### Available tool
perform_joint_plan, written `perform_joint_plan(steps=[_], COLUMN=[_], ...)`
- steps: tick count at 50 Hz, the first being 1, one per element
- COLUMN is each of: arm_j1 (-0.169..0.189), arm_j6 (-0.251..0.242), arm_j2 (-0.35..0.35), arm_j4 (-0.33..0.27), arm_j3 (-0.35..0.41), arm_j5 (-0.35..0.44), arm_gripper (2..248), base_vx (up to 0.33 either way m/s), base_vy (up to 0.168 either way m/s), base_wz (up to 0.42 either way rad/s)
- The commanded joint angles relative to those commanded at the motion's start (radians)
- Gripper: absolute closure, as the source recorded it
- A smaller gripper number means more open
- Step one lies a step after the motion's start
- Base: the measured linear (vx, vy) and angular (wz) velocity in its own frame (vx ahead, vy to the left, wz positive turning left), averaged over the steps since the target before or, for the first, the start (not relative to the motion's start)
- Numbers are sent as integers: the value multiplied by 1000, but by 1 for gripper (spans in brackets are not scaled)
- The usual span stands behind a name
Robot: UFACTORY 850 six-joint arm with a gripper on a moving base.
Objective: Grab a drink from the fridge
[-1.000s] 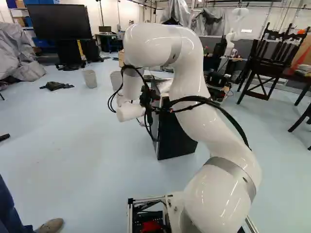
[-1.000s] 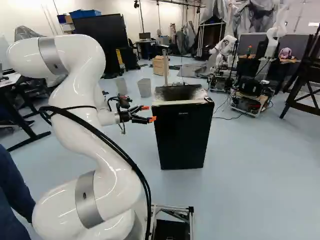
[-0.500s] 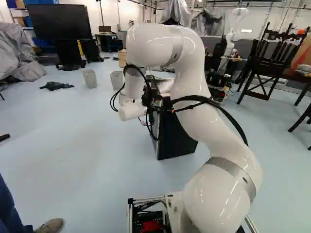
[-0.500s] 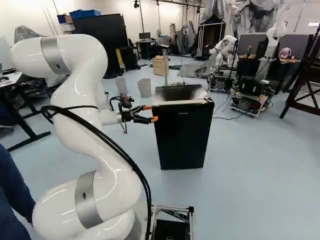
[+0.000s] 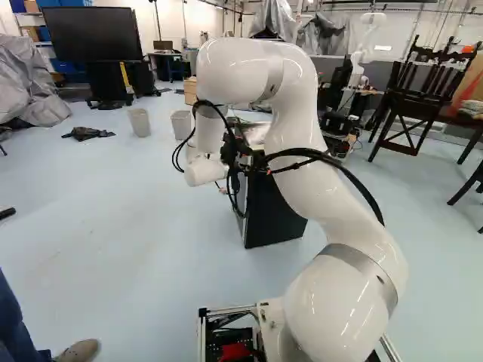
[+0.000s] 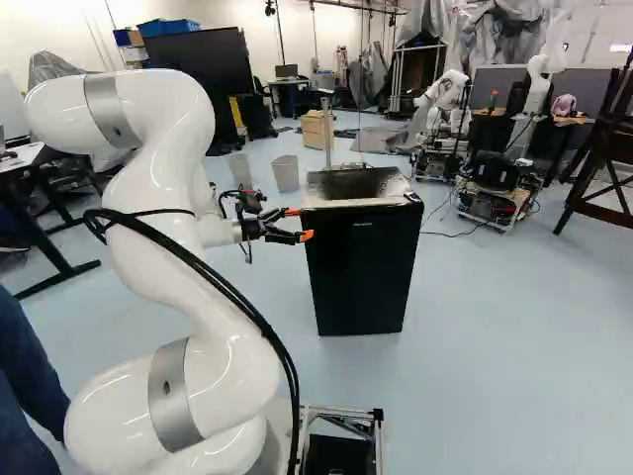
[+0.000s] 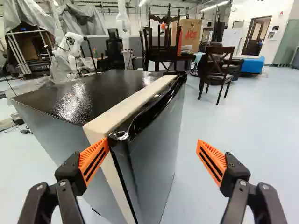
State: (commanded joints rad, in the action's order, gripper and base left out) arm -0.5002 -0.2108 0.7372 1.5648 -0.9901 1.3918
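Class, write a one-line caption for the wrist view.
The open gripper straddles a corner of the fridge, with dark chairs beyond.

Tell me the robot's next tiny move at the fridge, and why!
Maybe gently close the claw on the fridge door's near edge, ready to pull. The claw is open, with one orange pad by the pale strip behind the door's front, and the other out ahead of it.
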Motion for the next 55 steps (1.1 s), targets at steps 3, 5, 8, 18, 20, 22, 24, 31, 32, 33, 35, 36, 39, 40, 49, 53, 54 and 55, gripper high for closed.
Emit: perform_joint_plan(steps=[3, 5, 8, 18, 20, 22, 24, 31, 32, 33, 35, 36, 39, 40, 49, 53, 54, 55], arm_j1=[3, 5, 8, 18, 20, 21, 21, 16, 15, 14, 11, 9, 3, 2, -16, -23, -24, -26], arm_j6=[0, 0, 0, 0, 0, 0, 0, 0, 0, 0, 0, 0, 0, 0, 0, 0, 0, 0], arm_j2=[2, 3, 4, 2, 1, -1, -3, -15, -18, -21, -26, -29, -39, -42, -69, -79, -81, -83], arm_j4=[0, 0, 0, 0, 0, 0, 0, 0, 0, 0, 0, 0, 0, 0, 0, 0, 0, 0], arm_j3=[-4, -6, -8, -5, -2, 2, 6, 32, 37, 43, 54, 61, 79, 86, 143, 163, 168, 173], arm_j5=[0, 0, 0, 0, 0, 0, 0, 0, 0, 0, 0, 0, 0, 0, 0, 0, 0, 0], arm_gripper=[3, 3, 3, 3, 3, 3, 3, 3, 3, 3, 3, 3, 3, 3, 3, 3, 3, 3], base_vx=[0, 0, 0, 0, 0, 0, 0, 0, 0, 0, 0, 0, 0, 0, 0, 0, 0, 0], base_vy=[0, 0, 0, 0, 0, 0, 0, 0, 0, 0, 0, 0, 0, 0, 0, 0, 0, 0], base_wz=[0, 0, 0, 0, 0, 0, 0, 0, 0, 0, 0, 0, 0, 0, 0, 0, 0, 0])
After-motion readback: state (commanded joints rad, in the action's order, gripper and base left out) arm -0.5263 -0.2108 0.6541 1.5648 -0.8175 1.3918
